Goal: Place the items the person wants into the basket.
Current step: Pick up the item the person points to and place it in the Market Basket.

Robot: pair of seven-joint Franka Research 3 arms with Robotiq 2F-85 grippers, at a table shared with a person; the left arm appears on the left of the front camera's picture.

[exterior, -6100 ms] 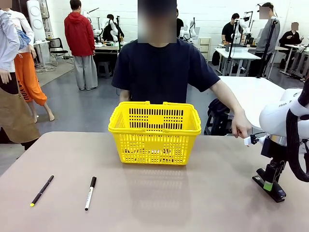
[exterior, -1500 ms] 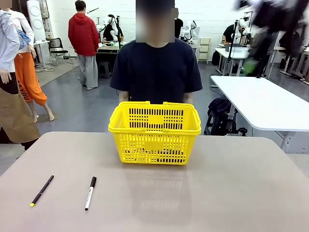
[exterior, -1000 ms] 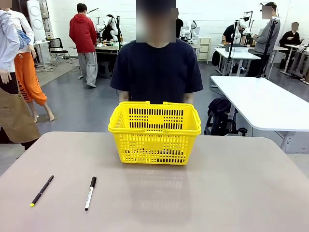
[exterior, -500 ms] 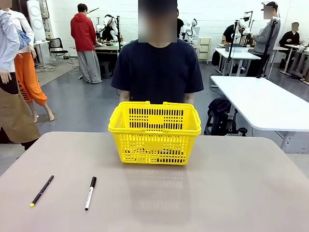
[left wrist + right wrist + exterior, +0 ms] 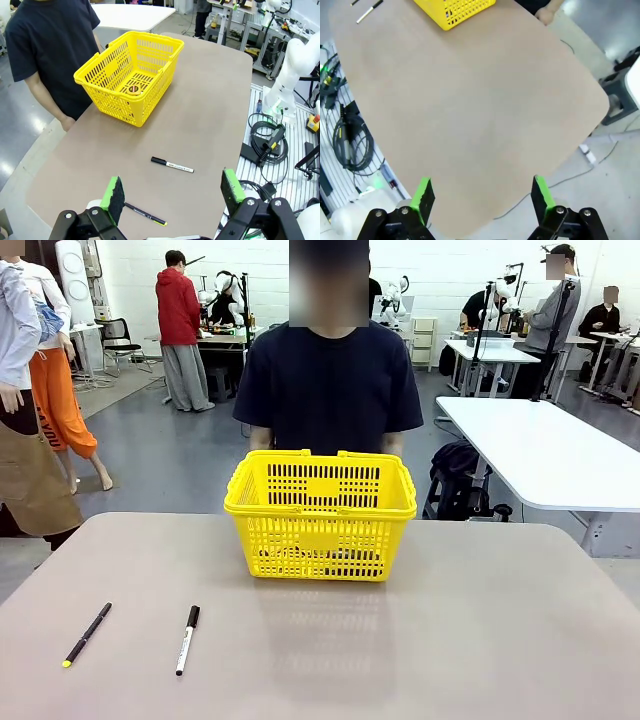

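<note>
A yellow shopping basket (image 5: 320, 515) sits mid-worktop (image 5: 480, 640) before the waiting person (image 5: 330, 390), a tape measure (image 5: 134, 90) inside; both the left end effector (image 5: 172, 192) and right end effector (image 5: 482, 192) hover high, jaws wide and empty, apparently finished; pen (image 5: 87, 634) and marker (image 5: 188, 639) lie unwanted.

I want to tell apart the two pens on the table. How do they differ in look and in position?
The thin black pen is dark all along, with a yellow tip; the marker has a black cap and a white barrel. The marker is thicker. The pen lies farther to the robot's left; the marker lies nearer the yellow basket. Both lie flat on the table, outside the basket.
</note>
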